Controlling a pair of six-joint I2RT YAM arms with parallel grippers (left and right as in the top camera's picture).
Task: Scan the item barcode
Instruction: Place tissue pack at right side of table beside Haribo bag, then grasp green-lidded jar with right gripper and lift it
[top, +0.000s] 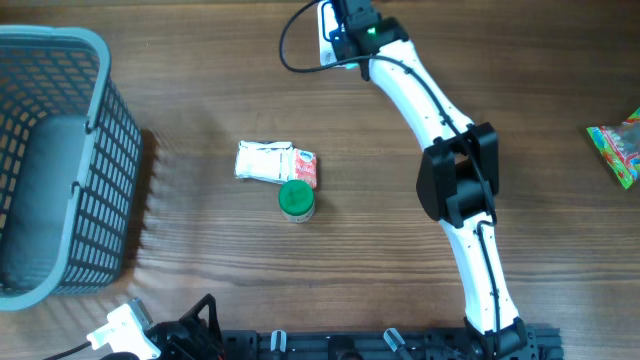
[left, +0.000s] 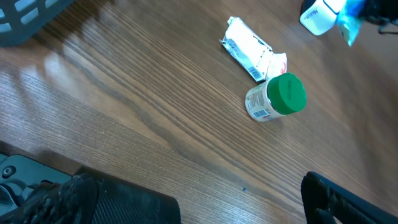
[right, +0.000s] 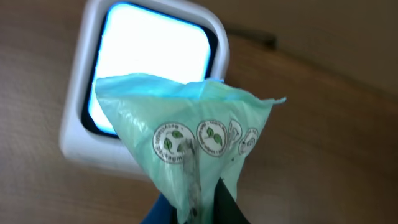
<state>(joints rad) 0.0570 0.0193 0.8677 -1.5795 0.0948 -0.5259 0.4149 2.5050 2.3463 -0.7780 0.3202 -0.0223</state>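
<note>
While clamping the green pouch narrow-shut in right pincer, just in front of the lit scanner, shows only leaf logos and a crumpled seam camera-side, no barcode in sight. Risks a no-read from wrinkled film or the wrong face turned to the glass; could slip from a thin edge grip. Leaves left pincer wide and idle high over the worktop, well apart from bottle and sachet.

The basket runs off the left edge, the bright packet off the right; the bag hides part of the scanner.
</note>
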